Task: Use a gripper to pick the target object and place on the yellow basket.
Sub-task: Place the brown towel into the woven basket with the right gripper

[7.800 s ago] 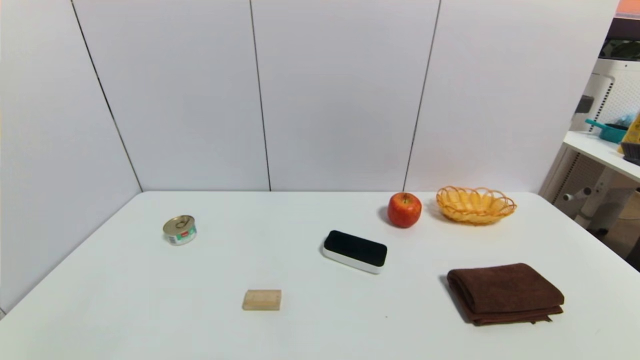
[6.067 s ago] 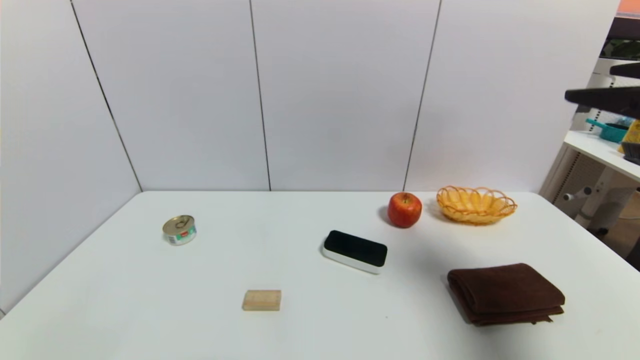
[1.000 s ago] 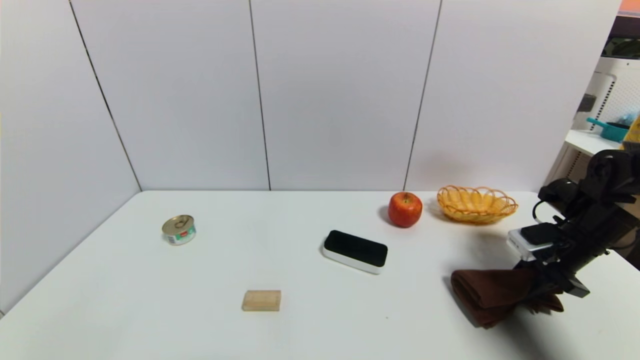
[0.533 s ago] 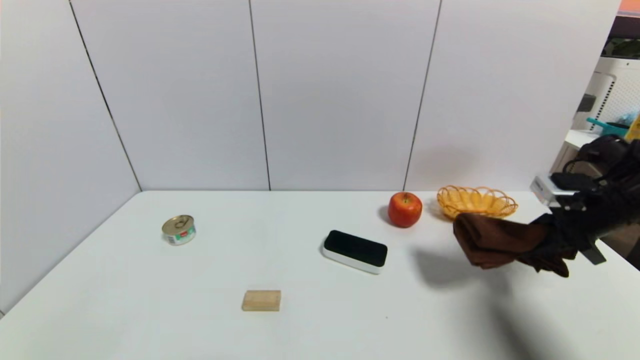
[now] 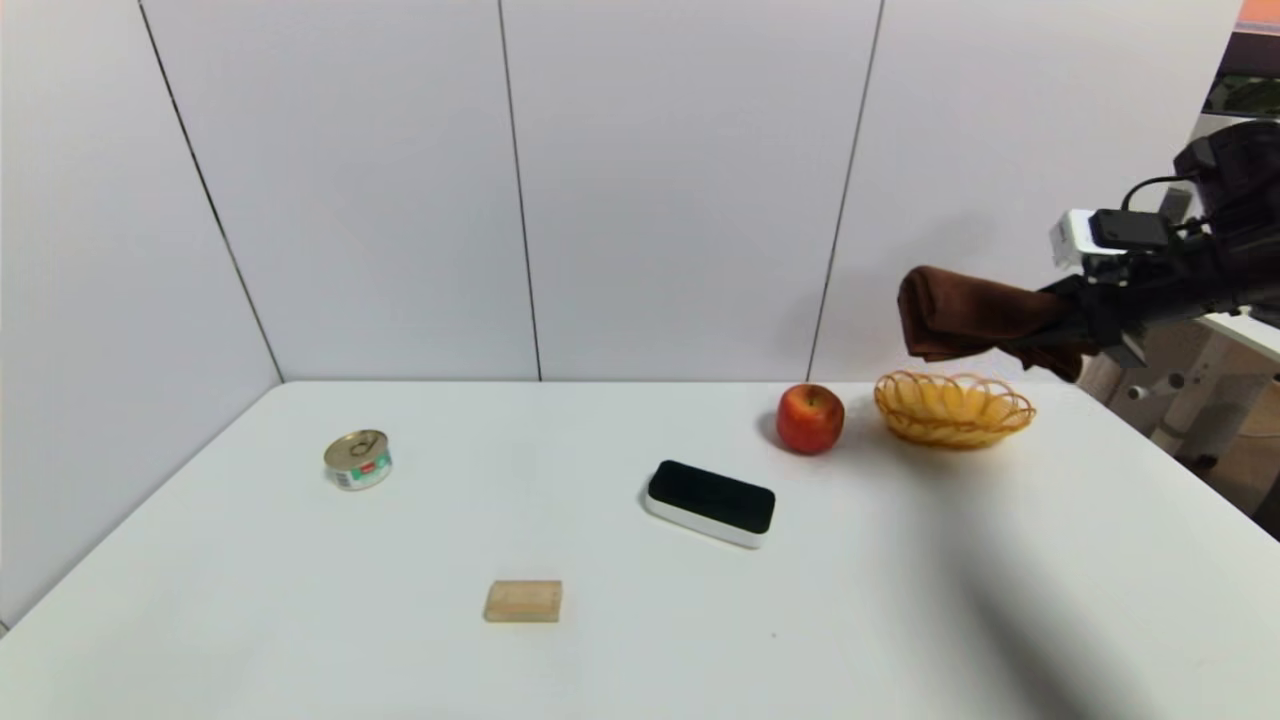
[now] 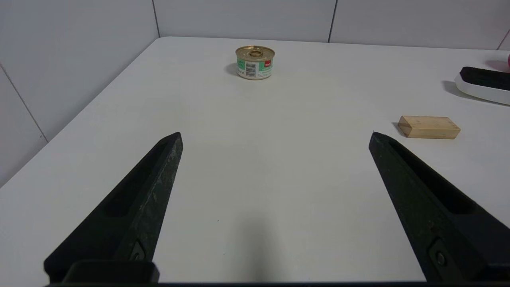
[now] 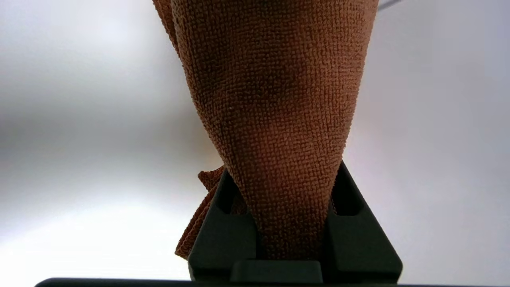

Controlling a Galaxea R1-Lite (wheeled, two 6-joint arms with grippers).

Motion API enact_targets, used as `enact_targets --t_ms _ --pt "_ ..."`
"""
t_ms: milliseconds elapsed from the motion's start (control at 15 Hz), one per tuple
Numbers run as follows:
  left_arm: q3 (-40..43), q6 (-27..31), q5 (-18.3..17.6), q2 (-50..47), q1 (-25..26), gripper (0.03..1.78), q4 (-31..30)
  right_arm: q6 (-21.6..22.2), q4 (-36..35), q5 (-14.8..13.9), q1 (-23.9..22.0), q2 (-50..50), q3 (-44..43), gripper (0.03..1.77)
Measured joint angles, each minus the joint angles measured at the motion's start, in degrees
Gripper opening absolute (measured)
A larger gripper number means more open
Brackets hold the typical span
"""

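The dark brown towel (image 5: 960, 315) hangs in the air, bunched and sticking out leftward, directly above the yellow wicker basket (image 5: 952, 408) at the table's far right. My right gripper (image 5: 1062, 322) is shut on the towel's right end, well above the table. In the right wrist view the towel (image 7: 275, 99) fills the gap between the two dark fingers (image 7: 223, 227) of the right gripper (image 7: 280, 175), and a loose corner hangs beside them. My left gripper (image 6: 275, 137) stands open and well above the near left part of the table, holding nothing.
A red apple (image 5: 809, 419) sits just left of the basket. A black-topped white eraser (image 5: 711, 502) lies mid-table, a wooden block (image 5: 523, 600) nearer the front, and a small tin can (image 5: 357, 460) at the left. White walls close the back and left.
The right gripper has lifted the towel off the table's front right and carried it up and back, from just in front of the basket to high above it.
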Motion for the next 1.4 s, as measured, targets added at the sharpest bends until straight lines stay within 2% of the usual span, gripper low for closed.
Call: enact_targets --t_ms 200,333,533,667,733,867,1067,1400 --pt "0.0 0.0 0.0 0.0 0.0 1.69 0.0 -1.6 -9.3 -1.1 0.0 6.8 -0.9 0.39" --pt "0.0 0.0 0.0 0.0 0.0 1.69 0.0 -4.6 -10.7 -2.3 0.0 10.6 -1.0 0.39" --pt "0.0 0.0 0.0 0.0 0.0 1.69 0.0 -11.2 -11.8 -2.4 0.0 14.8 -1.1 0.39" --pt "0.0 0.0 0.0 0.0 0.0 1.69 0.0 -11.8 -15.0 -2.4 0.1 16.7 -1.1 0.39" --pt "0.0 0.0 0.0 0.0 0.0 1.69 0.0 -11.9 -16.2 -2.4 0.1 17.3 -1.1 0.46" --pt "0.0 0.0 0.0 0.0 0.0 1.69 0.0 -11.8 -18.7 -2.4 0.2 18.1 -1.2 0.74" --pt "0.0 0.0 0.0 0.0 0.0 1.69 0.0 -10.9 -18.9 -2.4 0.2 18.2 -1.2 1.05" --pt "0.0 0.0 0.0 0.0 0.0 1.69 0.0 -8.7 -18.6 -2.3 0.3 15.5 -1.2 1.36"
